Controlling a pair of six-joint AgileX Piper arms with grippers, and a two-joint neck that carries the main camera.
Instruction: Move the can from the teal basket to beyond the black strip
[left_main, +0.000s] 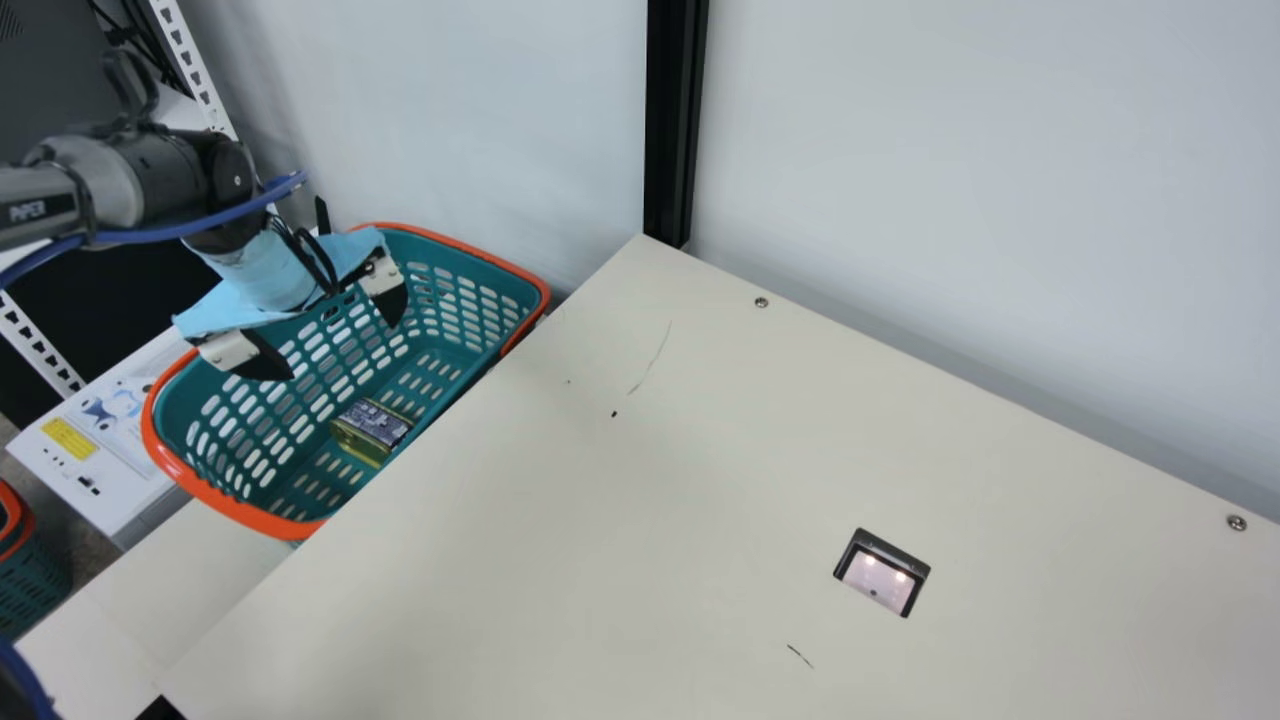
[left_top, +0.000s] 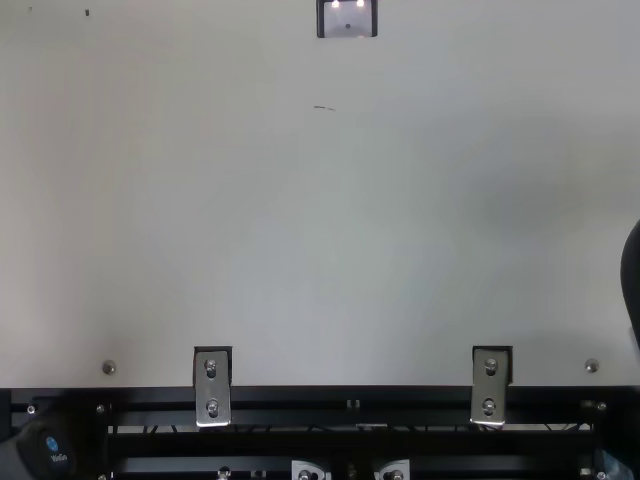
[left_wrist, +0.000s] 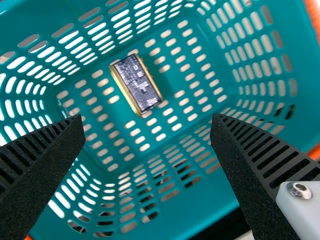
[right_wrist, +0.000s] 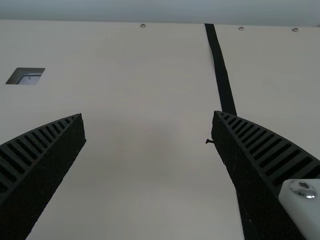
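My left gripper (left_main: 335, 335) is over the teal basket (left_main: 222, 498) with its fingers wide apart. On the basket's floor lies the can (left_main: 372, 430), a rectangular gold-sided tin with a dark printed label. In the left wrist view the can (left_wrist: 135, 84) rests on the slotted bottom of the basket (left_wrist: 175, 197), below and apart from the open left gripper (left_wrist: 147, 122). The right wrist view has my right gripper (right_wrist: 148, 117) open above the table, nothing between its fingers. The black strip (right_wrist: 220, 70) runs across the table there, partly behind one finger.
The basket, orange-rimmed, stands beside the cream table's (left_main: 560, 480) edge, near a white box (left_main: 110, 450). A square cutout (left_main: 882, 572) is in the tabletop. A black post (left_main: 675, 120) rises at the wall. Metal brackets (left_top: 212, 388) sit along the table's edge in the top view.
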